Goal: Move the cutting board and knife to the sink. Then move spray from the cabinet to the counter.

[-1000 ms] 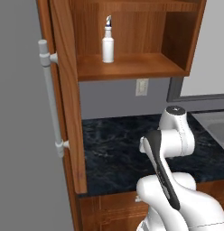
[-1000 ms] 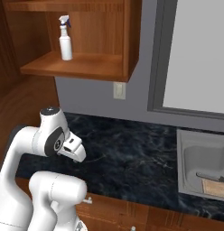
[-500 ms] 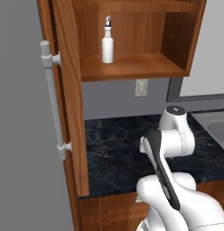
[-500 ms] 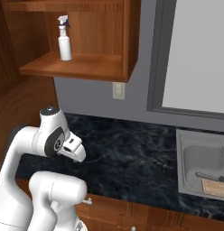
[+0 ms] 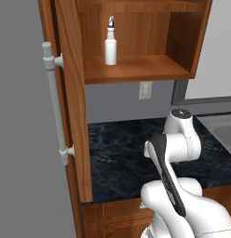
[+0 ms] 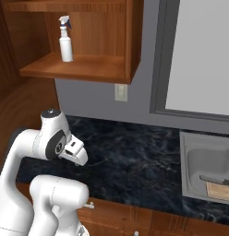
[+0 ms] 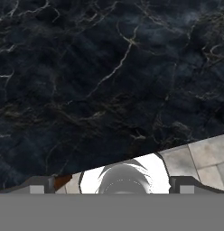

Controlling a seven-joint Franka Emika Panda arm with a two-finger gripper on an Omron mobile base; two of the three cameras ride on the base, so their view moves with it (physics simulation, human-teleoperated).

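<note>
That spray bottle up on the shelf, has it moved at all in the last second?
No. The spray stands upright at the same spot on the cabinet shelf, same as before.

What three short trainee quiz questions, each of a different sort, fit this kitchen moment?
1. True or false: the small white plastic spray bottle stands upright on the shelf of the reddish-brown wooden wall cabinet.
2. Where does the light-tan wooden cutting board lie? A) on the black marble-look counter B) in the grey metal sink C) on the cabinet shelf
3. Fill in: the gripper is ____, facing bare counter.

Key: 1 true; 2 B; 3 open.
</note>
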